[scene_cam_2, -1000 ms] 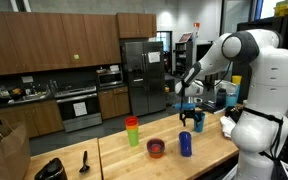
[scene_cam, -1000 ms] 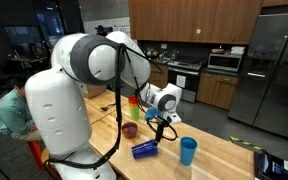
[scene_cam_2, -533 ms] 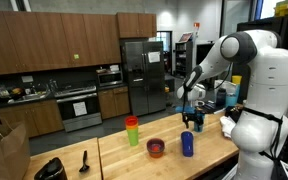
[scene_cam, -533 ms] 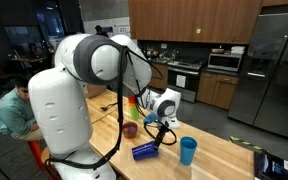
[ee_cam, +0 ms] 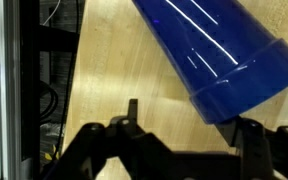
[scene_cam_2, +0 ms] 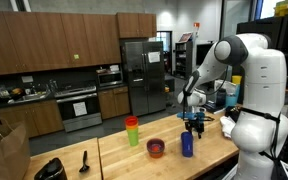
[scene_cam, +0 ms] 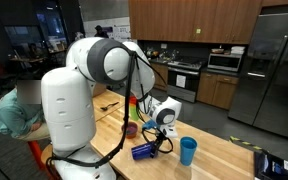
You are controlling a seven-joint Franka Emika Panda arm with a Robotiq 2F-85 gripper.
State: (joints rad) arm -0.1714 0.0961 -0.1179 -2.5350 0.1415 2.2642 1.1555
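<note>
Nearby, tipped blue cup (scene_cam: 144, 150), teal cup (scene_cam: 188, 151), bowl (scene_cam_2: 156, 148)

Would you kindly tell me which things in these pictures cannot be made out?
Wrist view: the dark blue cup runs off the top edge, so its far end is unseen.
Both exterior views: whether the jaws touch that cup is too small to tell.
Exterior view: the person is blurred and partly behind the robot's body.
Exterior view: the dark object is cut off by the bottom edge.
</note>
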